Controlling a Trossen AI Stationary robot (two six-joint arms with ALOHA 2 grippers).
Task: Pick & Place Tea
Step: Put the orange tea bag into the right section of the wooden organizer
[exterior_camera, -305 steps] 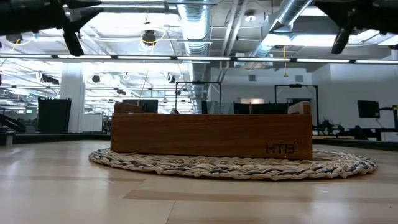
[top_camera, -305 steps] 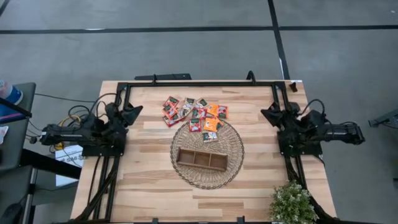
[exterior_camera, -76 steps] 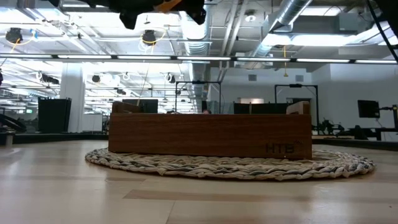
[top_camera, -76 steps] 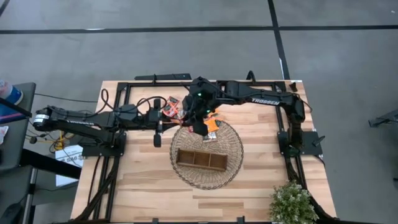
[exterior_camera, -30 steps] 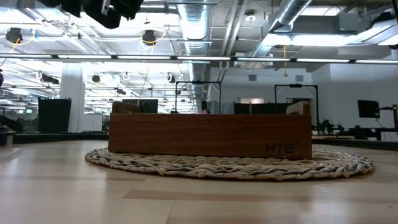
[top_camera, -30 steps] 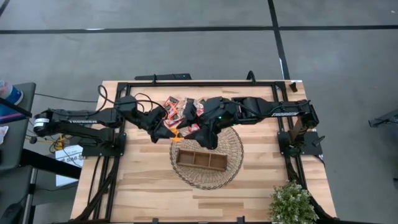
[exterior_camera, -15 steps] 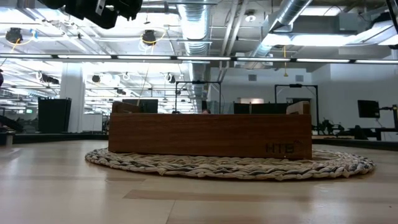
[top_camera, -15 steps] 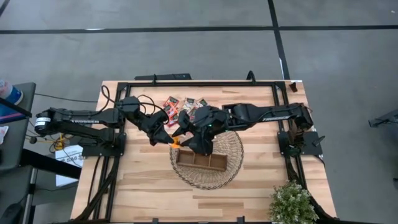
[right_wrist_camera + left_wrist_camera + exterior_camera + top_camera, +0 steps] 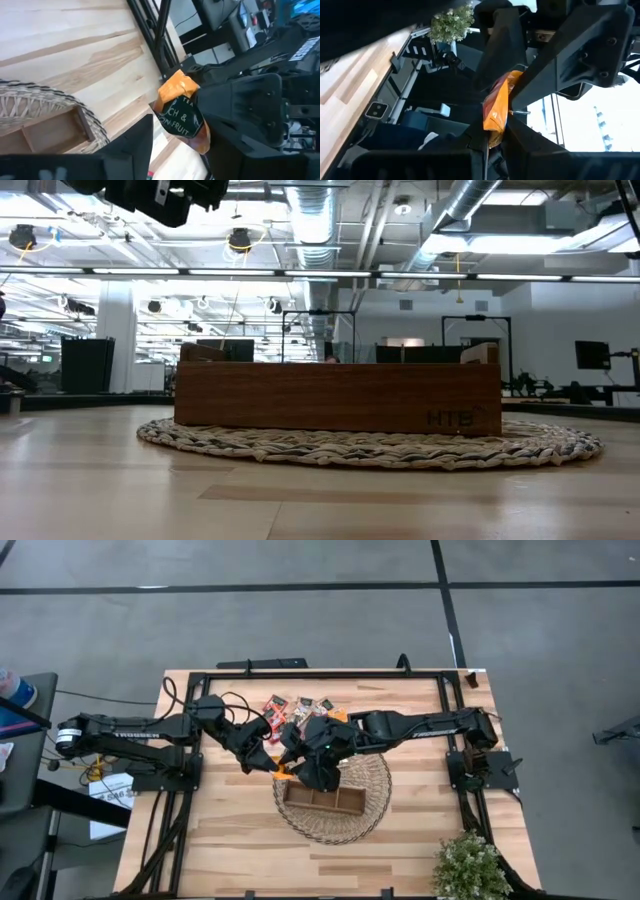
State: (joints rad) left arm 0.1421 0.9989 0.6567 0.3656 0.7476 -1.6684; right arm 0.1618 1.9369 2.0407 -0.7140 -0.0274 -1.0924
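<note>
An orange tea sachet (image 9: 497, 107) with a dark label (image 9: 181, 119) is held up over the table's middle, left of the wooden tray (image 9: 322, 798). My left gripper (image 9: 276, 766), reaching in from the left, is shut on it. My right gripper (image 9: 302, 766) has come in from the right. Its two fingers (image 9: 502, 52) stand on either side of the sachet's free end with a gap left. More tea sachets (image 9: 300, 708) lie in a heap on the table's far side. My left gripper pinches one end of the orange sachet (image 9: 493, 132) between its two fingertips (image 9: 470, 145). The sachet sticks out beyond them, lifted clear of the table. I cannot tell whether my right gripper touches the sachet's other end (image 9: 512, 79).
The three-compartment tray (image 9: 340, 395) sits on a round wicker mat (image 9: 372, 780) at the table's centre. A potted plant (image 9: 468, 868) stands at the near right corner. A black frame (image 9: 320, 675) runs along the table's far edge and sides.
My right gripper has moved toward the table's left edge, up to the sachet in my left gripper. My left gripper has shifted a little toward the near edge, keeping the sachet lifted clear.
</note>
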